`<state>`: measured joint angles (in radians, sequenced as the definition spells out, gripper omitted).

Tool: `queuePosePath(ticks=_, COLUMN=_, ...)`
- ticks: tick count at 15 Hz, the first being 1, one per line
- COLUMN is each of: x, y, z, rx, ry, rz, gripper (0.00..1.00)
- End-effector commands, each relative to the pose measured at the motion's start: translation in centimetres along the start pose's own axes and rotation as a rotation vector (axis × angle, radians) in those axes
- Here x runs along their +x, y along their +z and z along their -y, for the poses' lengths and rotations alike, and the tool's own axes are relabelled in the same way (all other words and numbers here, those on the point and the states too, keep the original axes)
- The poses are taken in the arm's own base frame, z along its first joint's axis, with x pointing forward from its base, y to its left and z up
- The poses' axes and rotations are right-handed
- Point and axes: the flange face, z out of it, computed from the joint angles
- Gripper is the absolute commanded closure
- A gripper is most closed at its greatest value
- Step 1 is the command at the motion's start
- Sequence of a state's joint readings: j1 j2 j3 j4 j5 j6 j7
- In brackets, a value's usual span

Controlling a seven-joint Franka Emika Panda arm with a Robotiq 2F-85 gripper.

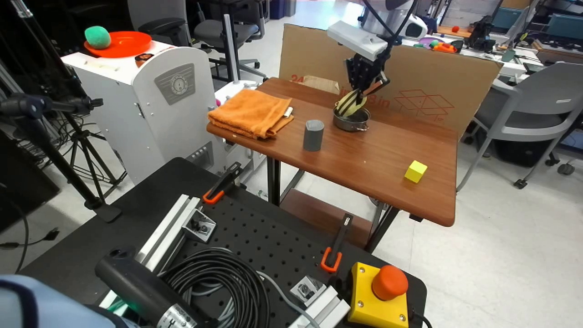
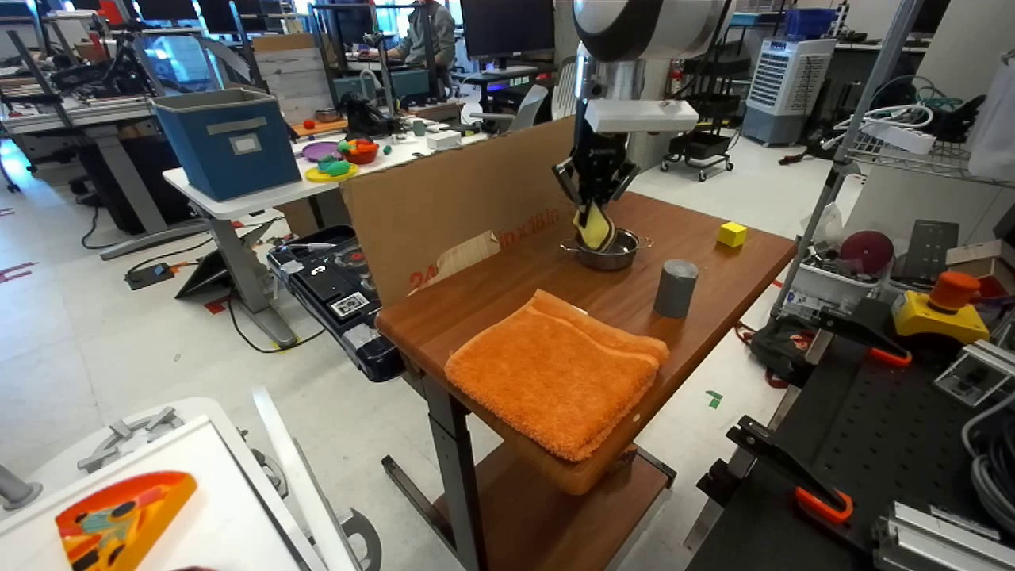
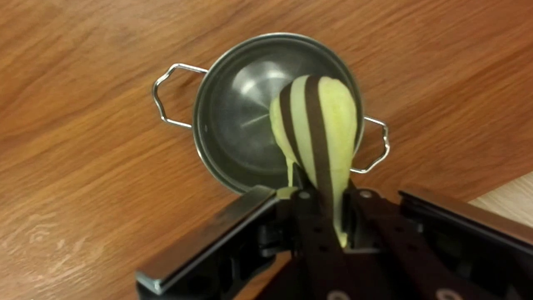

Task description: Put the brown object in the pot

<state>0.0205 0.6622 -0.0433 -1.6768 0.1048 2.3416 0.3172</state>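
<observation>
The brown object is a soft-looking yellowish piece with dark brown stripes. It shows in both exterior views (image 1: 350, 105) (image 2: 595, 230) and in the wrist view (image 3: 312, 121). My gripper (image 1: 361, 93) (image 2: 593, 208) (image 3: 325, 183) is shut on its upper, narrow end, and the wide end hangs down. The pot (image 1: 353, 125) (image 2: 607, 258) (image 3: 229, 137) is shallow, round, silvery metal with two wire handles, and stands upright on the table. The object's wide end is over the pot's right part in the wrist view. I cannot tell whether it touches the pot.
A grey cylinder cup (image 1: 313, 135) (image 2: 676, 289) stands near the pot. A yellow cube (image 1: 416, 171) (image 2: 732, 234) and a folded orange cloth (image 1: 250, 111) (image 2: 555, 373) lie on the brown table (image 1: 387, 164). A cardboard sheet (image 1: 423, 82) (image 2: 468, 206) stands along the table's far edge.
</observation>
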Motion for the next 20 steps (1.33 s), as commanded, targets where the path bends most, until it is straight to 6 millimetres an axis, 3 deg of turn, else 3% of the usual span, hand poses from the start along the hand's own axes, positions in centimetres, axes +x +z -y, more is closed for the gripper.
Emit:
queuePosePath(ticks=1, x=0.7, y=0.4, z=0.0, rx=-0.034, ry=0.021, rz=0.014, gripper=0.96)
queuePosePath(ticks=4, x=0.2, y=-0.8, z=-0.3, rx=-0.036, ry=0.032, rz=0.015, gripper=0.96)
queuePosePath(ticks=5, x=0.0, y=-1.1, z=-0.5, rx=-0.036, ry=0.034, rz=0.015, gripper=0.61)
queuePosePath(ticks=6, x=-0.2, y=-1.5, z=-0.6, rx=-0.038, ry=0.033, rz=0.016, gripper=0.6)
queuePosePath(ticks=14, x=-3.4, y=-6.8, z=-2.7, rx=-0.049, ry=0.044, rz=0.009, gripper=0.02)
queuePosePath(ticks=17, x=-5.7, y=-8.0, z=-5.4, rx=-0.084, ry=0.068, rz=0.091, gripper=0.0)
queuePosePath(ticks=18, x=-3.6, y=-6.9, z=-3.6, rx=-0.056, ry=0.045, rz=0.054, gripper=0.0)
queuePosePath(ticks=20, x=-4.7, y=-7.6, z=-4.9, rx=-0.068, ry=0.06, rz=0.082, gripper=0.0)
